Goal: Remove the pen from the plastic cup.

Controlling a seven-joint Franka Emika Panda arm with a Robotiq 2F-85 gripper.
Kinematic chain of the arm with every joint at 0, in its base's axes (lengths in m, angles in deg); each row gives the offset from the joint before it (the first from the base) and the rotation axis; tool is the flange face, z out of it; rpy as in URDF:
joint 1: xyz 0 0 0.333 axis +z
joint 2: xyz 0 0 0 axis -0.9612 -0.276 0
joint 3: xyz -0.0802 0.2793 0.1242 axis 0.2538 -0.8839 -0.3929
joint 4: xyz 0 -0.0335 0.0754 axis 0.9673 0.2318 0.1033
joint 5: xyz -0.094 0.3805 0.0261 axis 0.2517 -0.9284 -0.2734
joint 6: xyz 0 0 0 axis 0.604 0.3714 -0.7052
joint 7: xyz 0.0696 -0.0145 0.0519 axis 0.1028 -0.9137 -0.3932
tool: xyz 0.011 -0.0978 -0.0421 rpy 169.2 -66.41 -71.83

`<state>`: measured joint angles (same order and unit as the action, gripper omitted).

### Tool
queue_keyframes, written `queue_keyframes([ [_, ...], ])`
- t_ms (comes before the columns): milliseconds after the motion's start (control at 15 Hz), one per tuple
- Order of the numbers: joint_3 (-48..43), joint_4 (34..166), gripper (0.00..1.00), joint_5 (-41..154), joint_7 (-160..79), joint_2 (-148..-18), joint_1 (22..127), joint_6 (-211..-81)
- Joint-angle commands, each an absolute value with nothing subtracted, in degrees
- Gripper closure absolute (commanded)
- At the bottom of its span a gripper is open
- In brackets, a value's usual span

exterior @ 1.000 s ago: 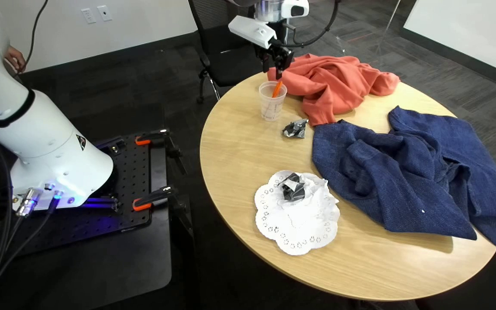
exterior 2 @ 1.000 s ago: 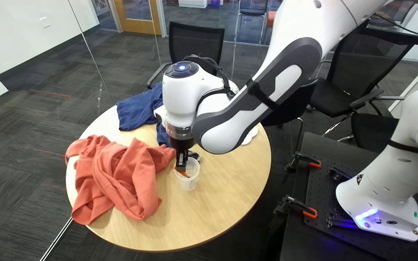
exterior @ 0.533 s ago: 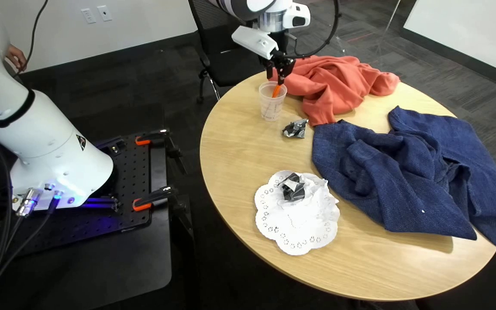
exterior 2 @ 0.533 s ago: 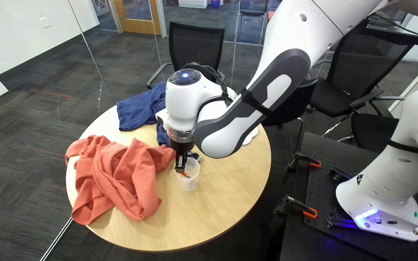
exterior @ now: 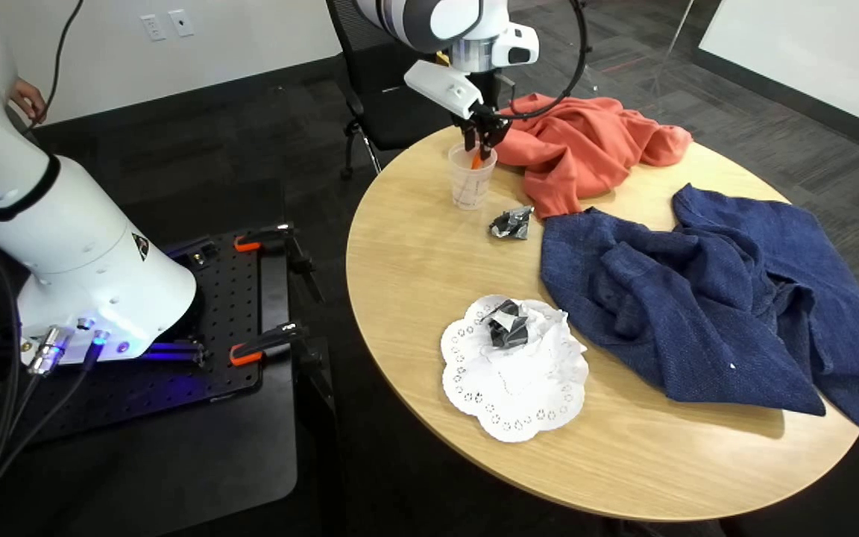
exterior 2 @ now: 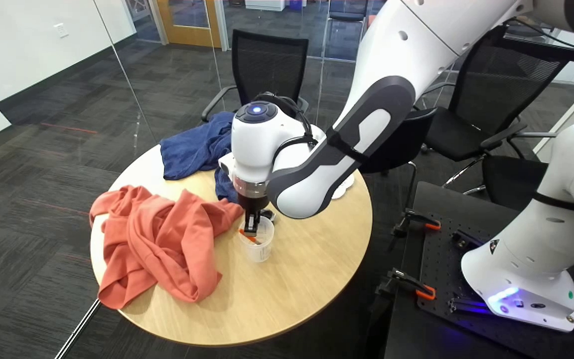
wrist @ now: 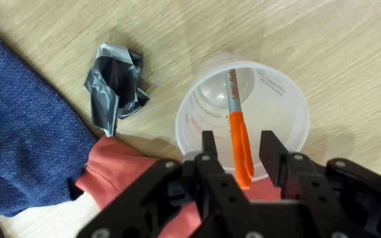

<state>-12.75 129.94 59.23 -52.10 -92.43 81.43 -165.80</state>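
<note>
1. The gripper (wrist: 238, 142) is hanging at the mouth of the cup (wrist: 273, 109), its jaws standing apart, released.
2. The pen (wrist: 237, 129) is leaning inside the cup, its orange cap poking past the rim; in the wrist view the cap is showing between the jaws, with a gap on either side.
3. The cup itself, see-through plastic, is standing upright on the round wooden worktop (exterior: 414, 283) in both exterior views.
4. The white arm (exterior 2: 374, 124) is bearing the gripper from above the cup.
5. A crumpled, dark silvery scrap (wrist: 114, 86) is lying near the cup.
6. A red cloth (exterior: 579, 142) is lying heaped just beside the cup; whether they are touching is unclear.
7. A blue cloth (exterior: 668, 298) is lying farther from the cup, overhanging the worktop's edge in an exterior view.
8. A white doily (exterior: 504, 399) is resting well apart from the cup, with a dark crumpled lump (exterior: 510, 337) sitting on it.
</note>
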Motion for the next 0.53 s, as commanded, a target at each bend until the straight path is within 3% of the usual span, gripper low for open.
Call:
queue_keyframes([
  [0, -12.97, 129.72, 0.59, 58.95, -52.41, -93.19, 80.81, -167.06],
  [467, -13.48, 129.22, 0.62, 58.35, -52.99, -94.65, 80.24, -167.41],
])
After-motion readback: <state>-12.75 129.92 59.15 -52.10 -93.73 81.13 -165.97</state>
